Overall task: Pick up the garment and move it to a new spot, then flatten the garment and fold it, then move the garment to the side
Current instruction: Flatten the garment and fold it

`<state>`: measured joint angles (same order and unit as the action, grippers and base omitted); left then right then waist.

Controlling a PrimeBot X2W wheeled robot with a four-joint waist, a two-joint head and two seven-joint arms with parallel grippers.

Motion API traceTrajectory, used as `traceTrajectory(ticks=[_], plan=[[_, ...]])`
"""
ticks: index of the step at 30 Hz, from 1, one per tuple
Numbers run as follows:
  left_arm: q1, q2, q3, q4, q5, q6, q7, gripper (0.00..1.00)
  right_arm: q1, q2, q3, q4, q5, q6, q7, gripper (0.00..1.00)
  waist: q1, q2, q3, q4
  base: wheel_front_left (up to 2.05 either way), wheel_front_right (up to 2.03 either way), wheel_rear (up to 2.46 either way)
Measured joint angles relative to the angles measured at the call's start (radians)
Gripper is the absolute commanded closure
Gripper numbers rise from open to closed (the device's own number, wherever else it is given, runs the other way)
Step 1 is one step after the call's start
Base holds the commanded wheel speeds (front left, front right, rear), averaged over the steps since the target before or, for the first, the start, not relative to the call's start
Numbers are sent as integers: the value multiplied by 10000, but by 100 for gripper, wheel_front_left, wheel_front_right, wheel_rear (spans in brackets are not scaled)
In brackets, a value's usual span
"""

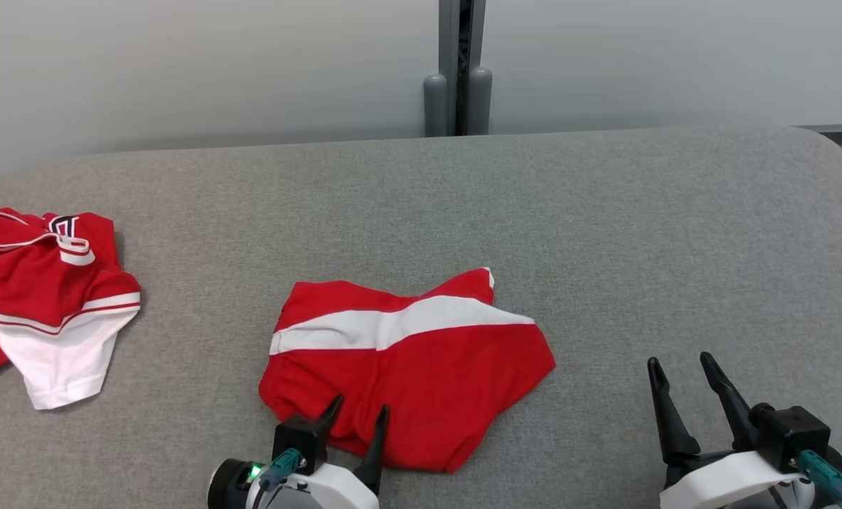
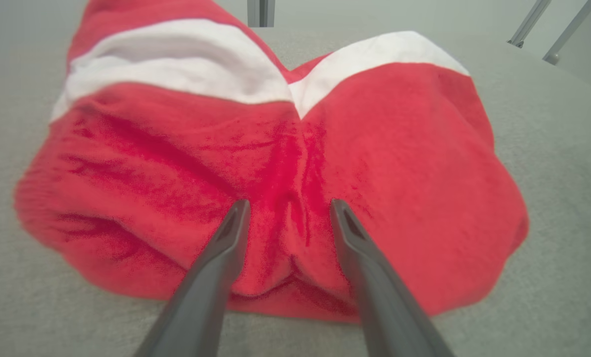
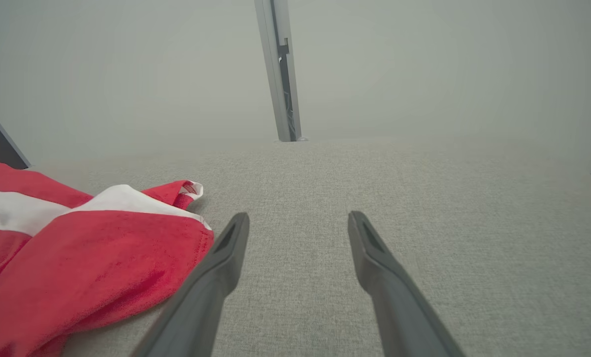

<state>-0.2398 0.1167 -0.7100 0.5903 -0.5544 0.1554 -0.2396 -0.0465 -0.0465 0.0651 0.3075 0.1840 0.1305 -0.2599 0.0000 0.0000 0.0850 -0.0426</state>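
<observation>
garment (image 1: pixel 406 367): soft, light, floppy, lies mid grey surface (image 1: pixel 604 233), it'll bunch, so you'd best pinch a hem edge or corner, not the middle | left gripper (image 1: pixel 360 404): fingers apart, low over the near hem, a cloth ridge between them, nothing clamped | right gripper (image 1: pixel 679 359): spread wide, off right, clear of cloth
</observation>
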Motion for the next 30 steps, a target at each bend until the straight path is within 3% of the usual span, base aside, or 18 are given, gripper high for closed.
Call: traceTrajectory(ticks=[6, 13, 21, 30], plan=[[33, 86, 146, -1122, 146, -31, -176, 0, -8, 0, -59, 12, 211, 0, 17, 0, 0, 0, -225, 276, 0, 0, 0], [205, 309, 355, -2483, 345, 261, -209, 0, -501, -2, 176, 334, 604, 2, 537, 0, 0, 0, -321, 721, 0, 0, 0], [263, 644, 591, -3398, 435, 660, -201, 0, -1777, -25, 487, 1659, 1344, 0, 1302, 0, 0, 0, -142, 1336, 0, 0, 0], [276, 775, 675, -3787, 435, 813, -165, 0, -2814, -412, 1384, 3306, 2314, 2, 2307, 0, 0, 0, 231, 1890, 0, 0, 0]])
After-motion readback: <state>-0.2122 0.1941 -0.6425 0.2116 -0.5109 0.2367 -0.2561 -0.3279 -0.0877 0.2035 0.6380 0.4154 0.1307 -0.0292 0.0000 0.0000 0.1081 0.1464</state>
